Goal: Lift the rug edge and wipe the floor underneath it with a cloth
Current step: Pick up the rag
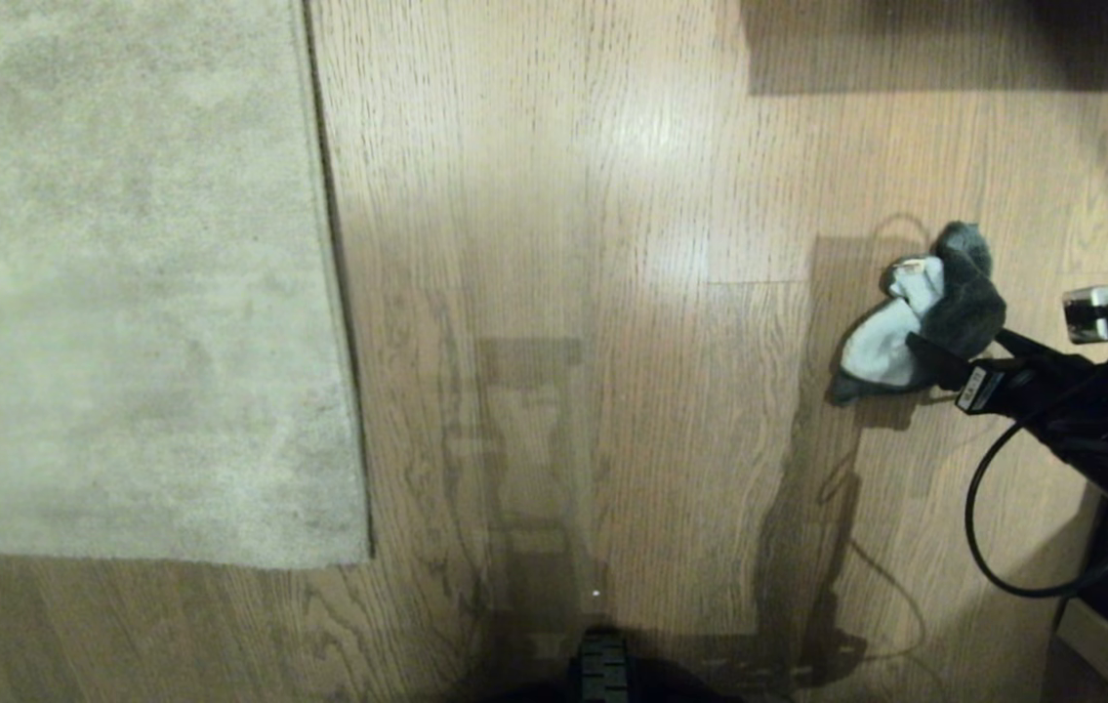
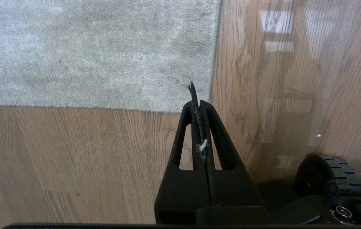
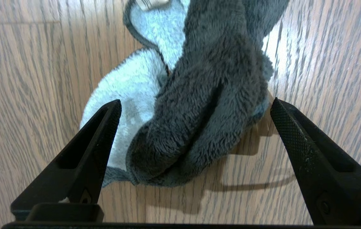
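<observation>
Right hand [image 3: 196, 108] reaches low with fingers spread wide; left hand [image 2: 197, 105] hangs pinched together.

On my head camera, the large pale beige short-pile rug [image 1: 124, 293] lies flat on the glossy light-brown wood-plank floor [image 1: 563, 244], filling my far left. Its edge [image 1: 334, 293] runs away from me. Well apart, far to my right, the small crumpled grey-and-pale-blue fleece cloth [image 1: 924, 317] rests on the planks, between my right gripper's [image 3: 194, 111] spread fingers.
</observation>
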